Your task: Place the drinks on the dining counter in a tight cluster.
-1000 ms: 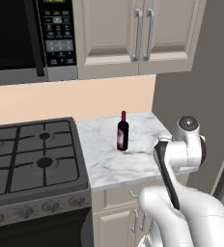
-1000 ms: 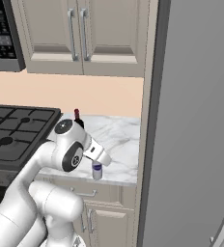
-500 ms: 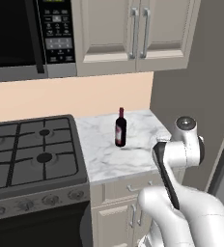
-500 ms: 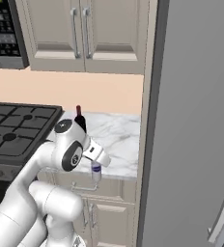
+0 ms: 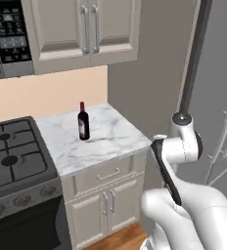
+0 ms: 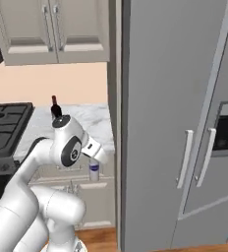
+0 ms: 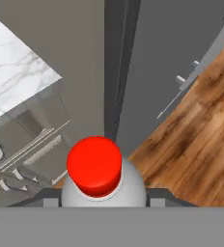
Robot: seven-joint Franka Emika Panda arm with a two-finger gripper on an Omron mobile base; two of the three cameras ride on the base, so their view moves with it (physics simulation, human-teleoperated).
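Between the gripper's (image 6: pixel 94 165) fingers, shut on its sides, sits the small pale bottle (image 7: pixel 103 181) with a red cap (image 7: pixel 94 165), held upright off the short marble worktop's (image 5: pixel 98 139) corner, above the wood floor (image 7: pixel 196 135). On that worktop the dark wine bottle (image 5: pixel 83 122) stands upright, well back from the front edge and just right of the black gas stove (image 5: pixel 12 161). Beige cabinets (image 5: pixel 103 195) sit below it and above. A tall grey refrigerator (image 6: pixel 185 108) rises close on the right, with a beige-grey side panel between it and the worktop's edge.
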